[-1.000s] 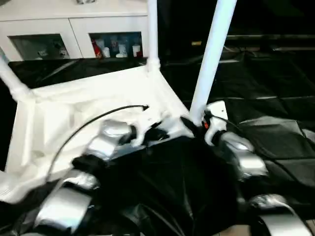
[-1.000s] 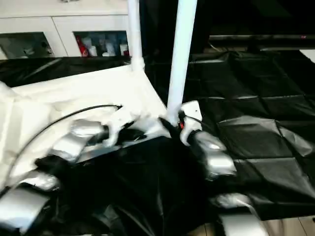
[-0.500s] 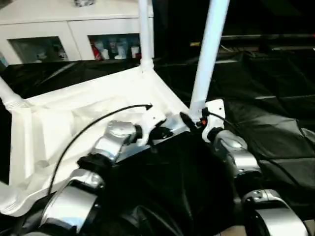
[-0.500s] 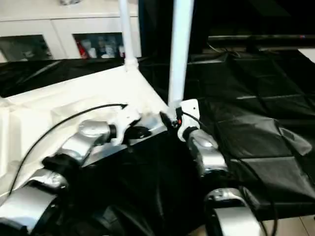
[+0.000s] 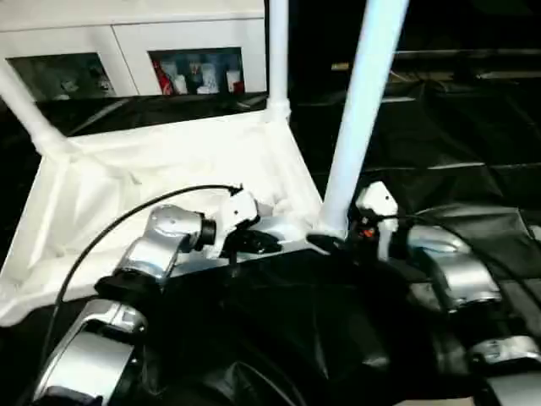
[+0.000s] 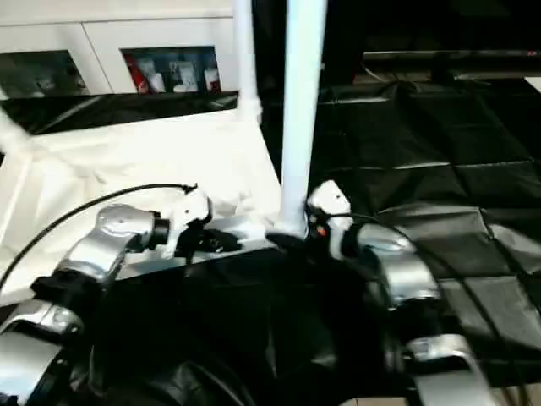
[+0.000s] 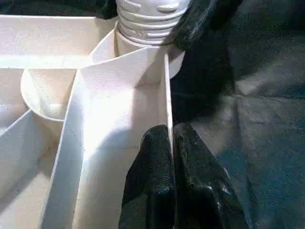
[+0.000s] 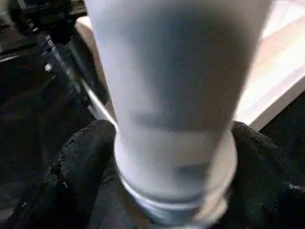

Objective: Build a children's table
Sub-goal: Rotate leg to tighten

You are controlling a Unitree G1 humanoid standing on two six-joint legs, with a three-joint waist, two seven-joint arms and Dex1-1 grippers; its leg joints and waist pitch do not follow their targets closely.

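Light falls from overhead, washing out the white table top [image 5: 161,169] and the near leg [image 5: 359,110] against dark sheeting [image 5: 473,127]. Both head views look soft. At the right wrist, the leg is a grey, unfocused blur.

Upturned children's table [image 5: 152,169] blocks 9 to 12 o'clock. Legs rise at near corner [image 5: 359,110], far corner [image 5: 276,51], left corner [image 5: 25,114]. Open black sheeting [image 5: 456,127] at 1 to 3 o'clock. White cabinet [image 5: 127,42] closes 11 o'clock behind.
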